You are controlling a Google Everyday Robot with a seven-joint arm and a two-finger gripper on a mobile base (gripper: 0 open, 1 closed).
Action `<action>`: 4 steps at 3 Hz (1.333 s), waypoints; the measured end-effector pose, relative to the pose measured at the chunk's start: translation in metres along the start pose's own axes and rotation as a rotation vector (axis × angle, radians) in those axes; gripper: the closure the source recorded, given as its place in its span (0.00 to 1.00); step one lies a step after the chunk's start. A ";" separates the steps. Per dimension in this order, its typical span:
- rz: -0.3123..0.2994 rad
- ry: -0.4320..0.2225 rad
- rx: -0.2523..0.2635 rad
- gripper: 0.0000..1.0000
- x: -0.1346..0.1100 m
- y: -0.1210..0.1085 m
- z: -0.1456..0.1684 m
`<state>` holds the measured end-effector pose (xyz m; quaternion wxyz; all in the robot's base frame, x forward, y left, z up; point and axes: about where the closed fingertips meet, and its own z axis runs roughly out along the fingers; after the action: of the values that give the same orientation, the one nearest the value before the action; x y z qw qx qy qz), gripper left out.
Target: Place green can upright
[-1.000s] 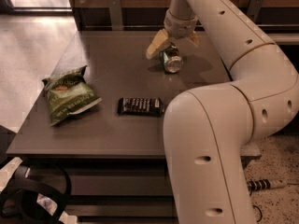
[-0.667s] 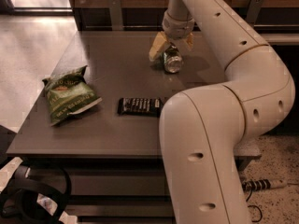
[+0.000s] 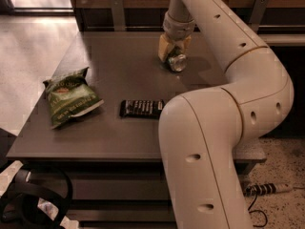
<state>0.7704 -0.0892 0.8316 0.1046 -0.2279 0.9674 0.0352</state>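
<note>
"Green can (image 3: 177,63): where was it?"

"Upper centre of the frame, on the grey table (image 3: 119,70), tipped over, with its silver end toward the camera. The gripper (image 3: 173,56) was directly above it, yellow fingers (image 3: 164,46) closing around the can."

Office or lab-like room; grey flat table (image 3: 119,70); speckled floor (image 3: 286,161) and white power strip (image 3: 267,189) right of it; gripper (image 3: 171,51) over its far side.

The green can (image 3: 177,62) lies on its side, shiny silver end facing the camera, right beneath the gripper (image 3: 172,54) poised over it.
</note>
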 end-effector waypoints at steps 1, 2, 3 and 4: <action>-0.001 -0.016 0.001 0.89 -0.006 0.000 0.005; -0.002 -0.021 0.001 1.00 -0.008 0.000 0.005; -0.002 -0.024 0.001 1.00 -0.008 0.000 0.005; -0.002 -0.024 0.001 1.00 -0.009 0.000 0.005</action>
<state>0.7788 -0.0850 0.8285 0.1166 -0.2282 0.9659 0.0374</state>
